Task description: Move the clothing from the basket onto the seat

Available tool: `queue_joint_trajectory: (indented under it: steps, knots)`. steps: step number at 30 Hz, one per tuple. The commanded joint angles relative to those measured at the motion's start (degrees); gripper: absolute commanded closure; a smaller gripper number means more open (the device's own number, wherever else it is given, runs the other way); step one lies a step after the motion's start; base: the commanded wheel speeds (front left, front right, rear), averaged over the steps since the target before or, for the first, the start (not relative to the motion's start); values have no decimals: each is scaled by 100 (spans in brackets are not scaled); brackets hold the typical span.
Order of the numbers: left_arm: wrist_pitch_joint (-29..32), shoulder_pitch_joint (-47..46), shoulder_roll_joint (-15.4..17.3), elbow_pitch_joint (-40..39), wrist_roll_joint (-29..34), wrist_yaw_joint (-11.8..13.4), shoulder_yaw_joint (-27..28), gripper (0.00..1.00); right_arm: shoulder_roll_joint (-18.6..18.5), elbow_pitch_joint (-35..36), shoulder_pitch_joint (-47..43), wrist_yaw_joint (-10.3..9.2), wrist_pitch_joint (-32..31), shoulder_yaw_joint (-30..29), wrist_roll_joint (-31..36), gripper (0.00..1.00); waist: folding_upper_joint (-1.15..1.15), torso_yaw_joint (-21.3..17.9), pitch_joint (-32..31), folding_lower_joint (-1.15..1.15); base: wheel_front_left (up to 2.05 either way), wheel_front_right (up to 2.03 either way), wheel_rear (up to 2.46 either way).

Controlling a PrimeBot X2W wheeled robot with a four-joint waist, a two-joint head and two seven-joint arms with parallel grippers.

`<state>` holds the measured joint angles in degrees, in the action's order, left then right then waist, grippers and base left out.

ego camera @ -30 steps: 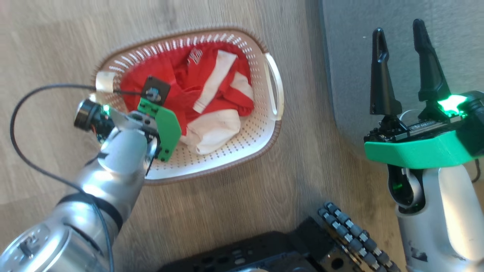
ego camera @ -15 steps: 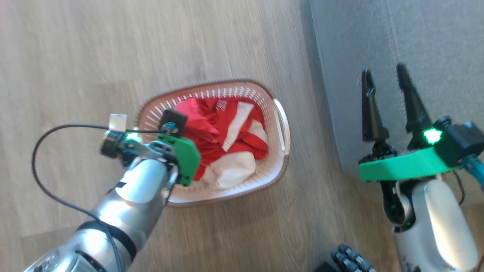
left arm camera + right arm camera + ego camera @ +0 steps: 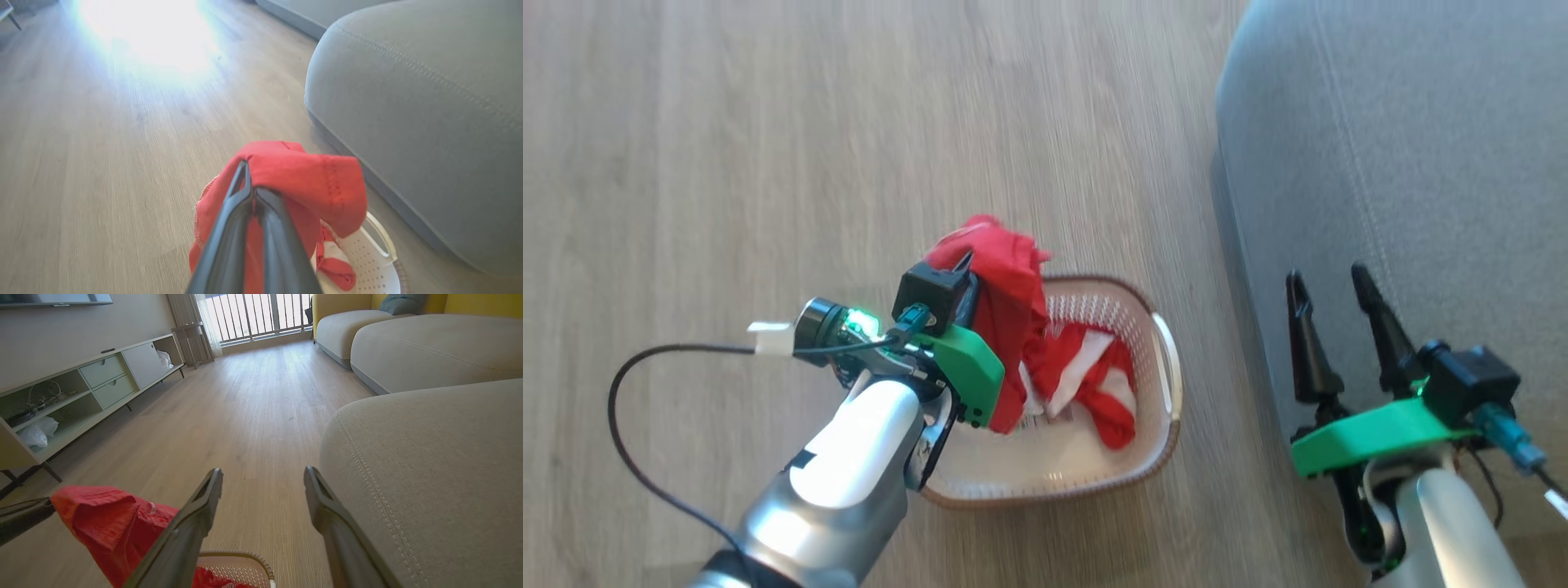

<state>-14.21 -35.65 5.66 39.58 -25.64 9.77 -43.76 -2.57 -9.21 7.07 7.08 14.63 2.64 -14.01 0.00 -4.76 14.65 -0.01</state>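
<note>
Lowest in the head view, the left arm comes up from the bottom left. The left gripper (image 3: 966, 263) has its fingers closed on a fold of the red garment (image 3: 1006, 282). In the left wrist view the two dark fingers (image 3: 229, 228) lie pressed together, and the cloth (image 3: 304, 171) drapes over their tips. From that pinch the garment hangs down over the left part of the basket (image 3: 1170, 369). Whether its lower end touches what lies below cannot be told.

At the lower right of the head view, the right gripper (image 3: 1325, 273) hovers over the edge of the seat (image 3: 1421, 163). Its fingers are spread wide and hold nothing. The right wrist view shows the same open gap (image 3: 263, 470), with floor behind it.

The basket stands on the wooden floor (image 3: 768, 122) at lower centre, near the seat but apart from it. Inside, toward its right, lies the striped garment (image 3: 1094, 384), red with white bands. The basket's pale perforated floor shows bare below it.

The seat takes up the right side of the head view, with a double line of pale stitching running down it.

In the right wrist view, the held garment (image 3: 102, 518) shows at the lower left and the basket rim (image 3: 237, 555) at the bottom edge. Farther off, a low cabinet (image 3: 81, 388) runs along the left and a sofa (image 3: 408, 347) sits at the upper right. A railed window (image 3: 261, 314) is at top centre.
</note>
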Motion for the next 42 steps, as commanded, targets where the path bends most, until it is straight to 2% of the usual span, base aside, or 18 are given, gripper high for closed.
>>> queue_joint_trajectory:
  steps: [1,9,18,31,42]
  knots:
    - [-78,-70,127,-349,121,12,298,100,-31,119,-25,41,37,151,48,0,0,104,-337,1,0,0,0]
    - [-78,277,143,-1345,549,-144,956,100,-31,-23,-303,41,37,249,9,0,0,136,-861,1,0,0,0]
    - [-78,37,4,-1971,694,-247,1553,100,-31,-15,-420,41,37,215,18,0,0,255,-1067,1,0,0,0]
    - [-79,-412,-148,-2198,756,-350,1860,100,-31,13,-471,41,37,355,-44,0,0,347,-1276,1,0,0,0]
    - [-79,-336,-223,-2251,717,-407,1832,100,-31,74,-508,41,37,419,-68,0,0,333,-1324,1,0,0,0]
